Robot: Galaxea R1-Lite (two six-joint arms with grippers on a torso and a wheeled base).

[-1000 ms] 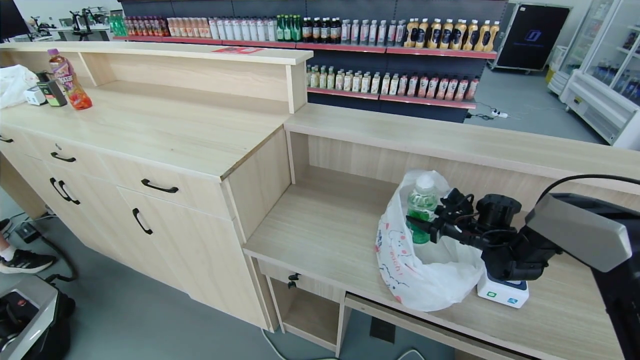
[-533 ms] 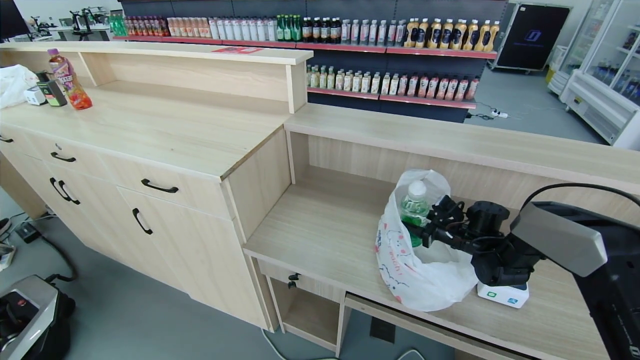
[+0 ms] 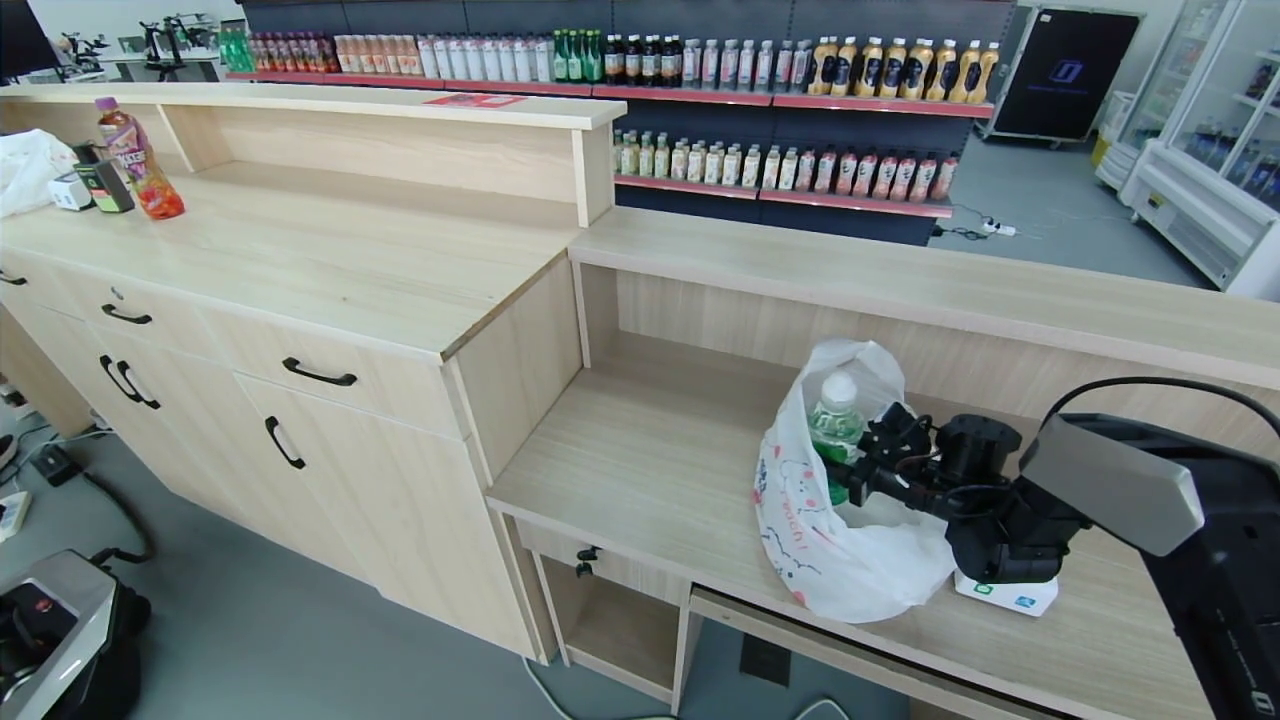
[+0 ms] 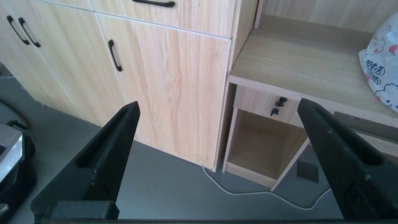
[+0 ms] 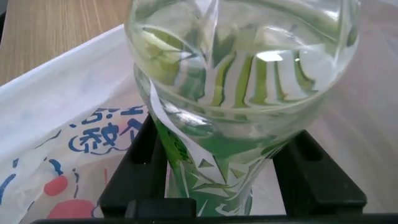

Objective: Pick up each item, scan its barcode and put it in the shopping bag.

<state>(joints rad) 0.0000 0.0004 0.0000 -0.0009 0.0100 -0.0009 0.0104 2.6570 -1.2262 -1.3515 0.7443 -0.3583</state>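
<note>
At the mouth of the shopping bag (image 3: pixel 830 565) on the surface (image 3: pixel 640 470), the right gripper (image 3: pixel 838 472) clamped a green bottle (image 3: pixel 835 418) upright; the left gripper (image 4: pixel 217 112) gaped wide.

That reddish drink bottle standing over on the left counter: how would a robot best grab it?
Probably around the label-wrapped middle of the reddish bottle, with a level grip, coming from its right or from the front edge of the counter. It stands on its base and narrows toward the cap, so the body gives the widest hold, while a dark box and a white box crowd its left.
</note>
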